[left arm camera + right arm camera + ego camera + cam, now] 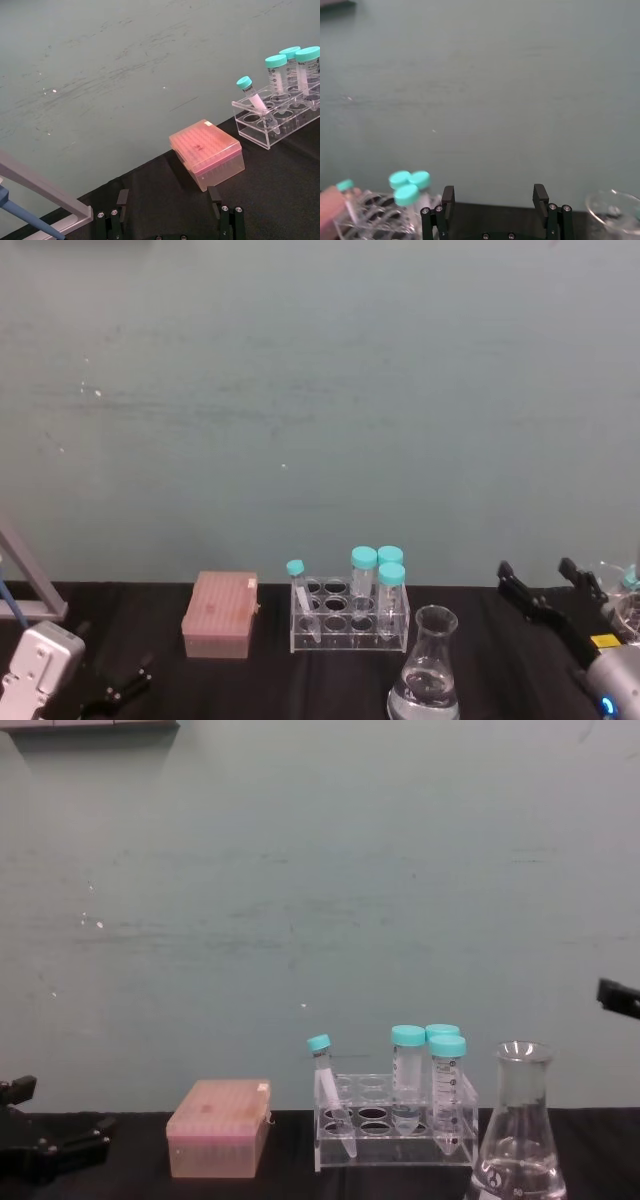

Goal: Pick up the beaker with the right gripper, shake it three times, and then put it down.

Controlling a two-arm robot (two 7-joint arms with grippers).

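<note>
right end effector (494,200) wide apart, empty; chest view shows beaker (519,1140) label.

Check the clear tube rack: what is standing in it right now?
The tube rack holds four teal-capped tubes: three upright at its right end, one thinner tube leaning at the left. Other holes look empty. Tube contents cannot be made out.

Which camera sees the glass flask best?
The chest view is best: it shows the flask from the side, with its rim, neck and widening body standing beside the tube rack. The head view looks down on it near the bottom edge. The right wrist view does not show it.
</note>
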